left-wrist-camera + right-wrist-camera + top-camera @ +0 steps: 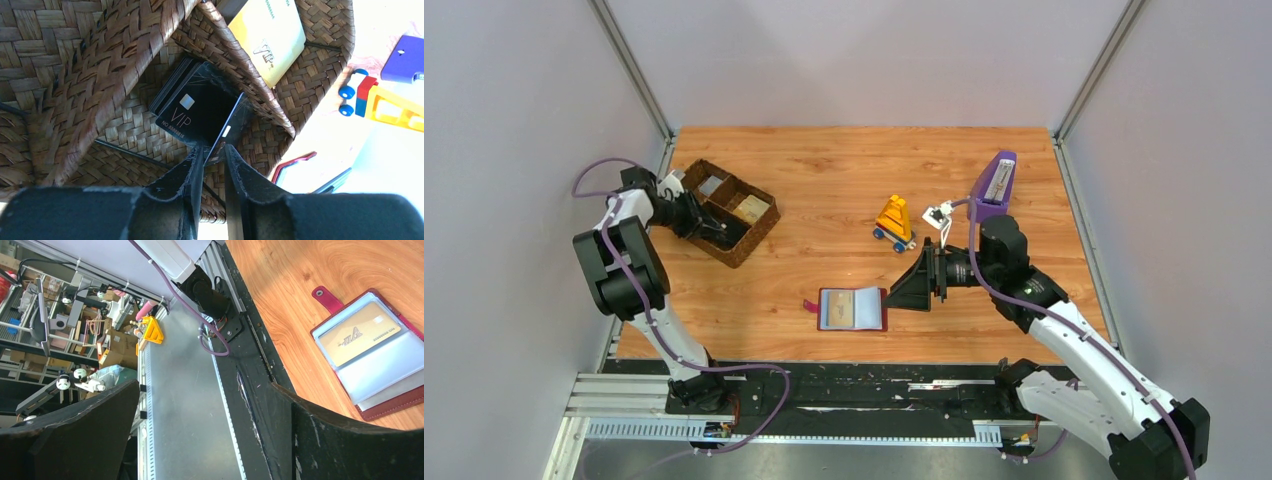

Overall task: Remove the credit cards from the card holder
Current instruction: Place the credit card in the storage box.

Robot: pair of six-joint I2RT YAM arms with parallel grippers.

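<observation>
The top external view looks down over the whole orange wooden tabletop (844, 160). The left wrist view sits close inside the brown wicker basket (75, 90) at ten o'clock. The right wrist view faces eight o'clock, low, sharing the open dark red leather card holder (370, 355) with the top view.

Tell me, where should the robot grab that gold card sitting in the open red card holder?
Probably by one thin edge, at the sleeve's open side, sliding it out flat. The gold card lies flat inside a clear sleeve of the card holder, so its faces are covered. Which side opens is unclear here.
</observation>
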